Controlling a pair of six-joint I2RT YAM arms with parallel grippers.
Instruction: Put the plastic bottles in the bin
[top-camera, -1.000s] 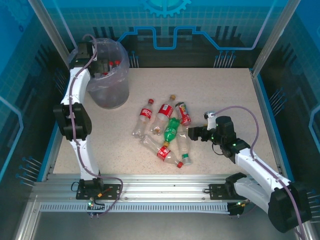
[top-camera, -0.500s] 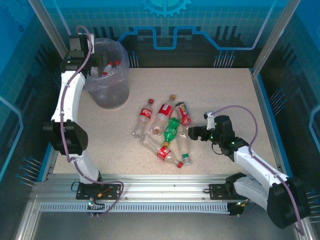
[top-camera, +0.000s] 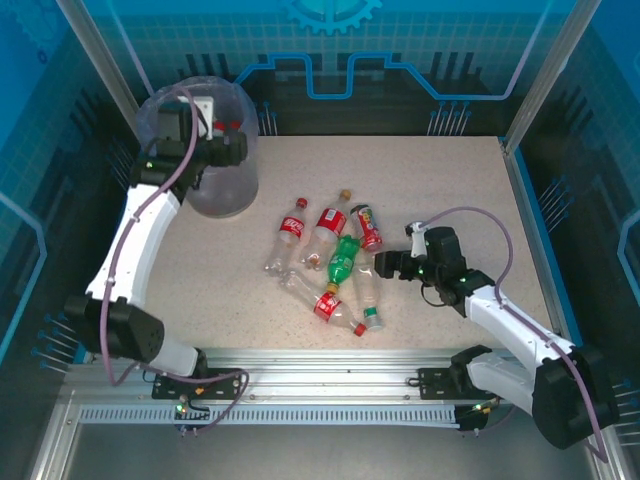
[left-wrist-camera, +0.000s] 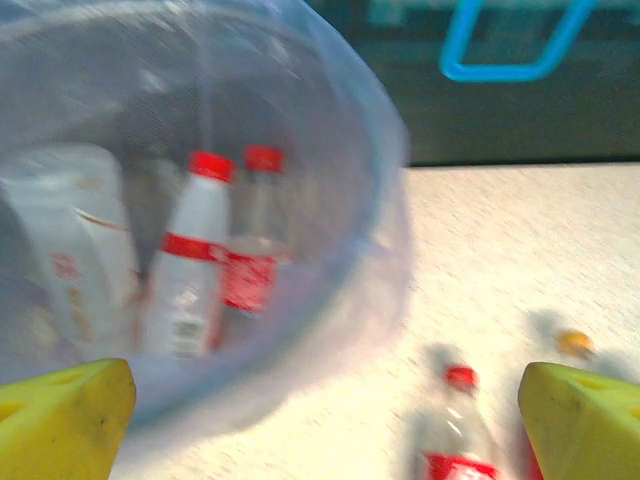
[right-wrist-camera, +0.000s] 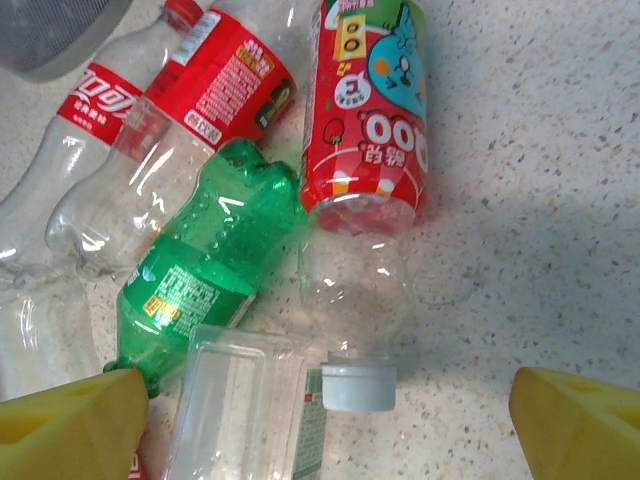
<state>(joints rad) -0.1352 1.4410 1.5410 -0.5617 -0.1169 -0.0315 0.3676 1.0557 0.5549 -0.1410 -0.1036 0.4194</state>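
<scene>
Blur smeared everything inside the bin (left-wrist-camera: 372, 200); a pale shape (left-wrist-camera: 70, 240) there was perhaps a carton. Outside it, a red-capped bottle (left-wrist-camera: 455, 435) ran off the bottom edge.

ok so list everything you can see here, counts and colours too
red-label bottles: three, clear, in the heap mid-table
cartoon-label bottle: one, red and green label, pale cap, right side of the heap
green bottle: one, green, heap centre
green-label bottle: one, clear, near side of the heap
binned bottles: at least two, red caps, inside the bin; blurred
bin: one, grey with clear liner, far left
table: one, speckled beige
left claw: one, yellow tips, open, at the bin
right claw: one, yellow tips, open, beside the heap
</scene>
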